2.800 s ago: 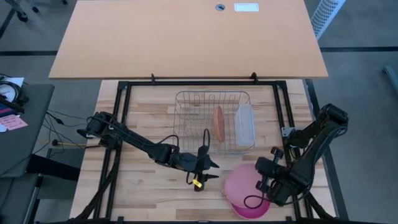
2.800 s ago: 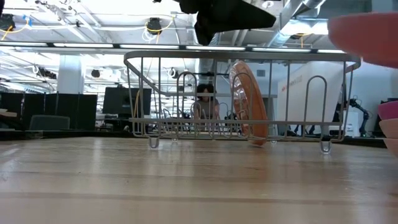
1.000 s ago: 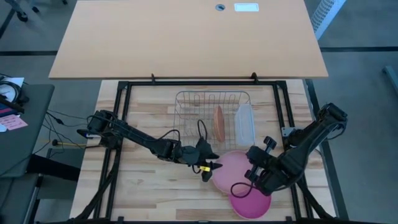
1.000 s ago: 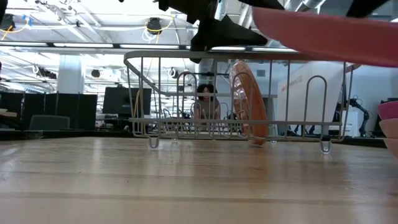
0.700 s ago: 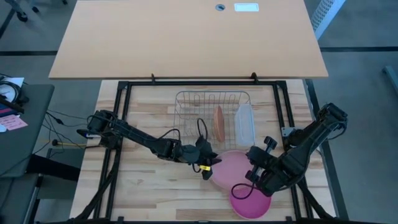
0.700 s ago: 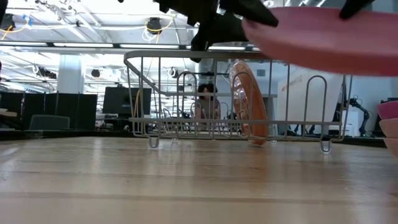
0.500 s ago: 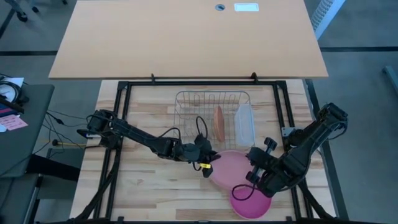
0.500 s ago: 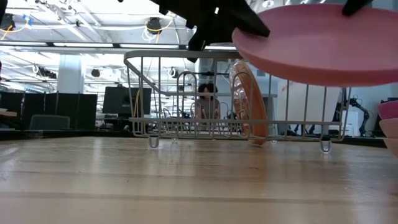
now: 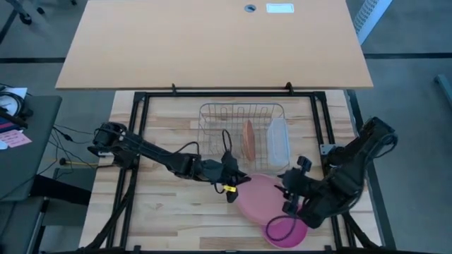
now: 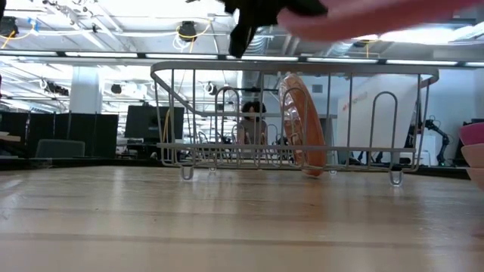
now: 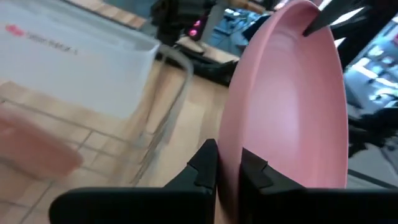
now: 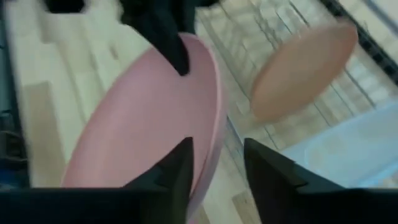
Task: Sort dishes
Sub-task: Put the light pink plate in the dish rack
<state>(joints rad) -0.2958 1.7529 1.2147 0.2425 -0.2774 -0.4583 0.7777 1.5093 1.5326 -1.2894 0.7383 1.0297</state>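
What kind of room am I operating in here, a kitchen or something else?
Not a kitchen: it looks like an open-plan lab or office. The low view shows rows of dark monitors, exposed ceiling lights and a person seated beyond the wire rack, which sits on a wooden workbench.

Wire rack (image 9: 240, 137) on the wooden table (image 9: 169, 212) — translucent tub (image 9: 277, 141) inside.

In the low view, the pink plate (image 10: 378, 19) is running off the top edge, blurred, and the dark arm (image 10: 261, 15) gripping it is cut off at upper centre. At the right edge, stacked bowls (image 10: 475, 151) are showing only as slivers.
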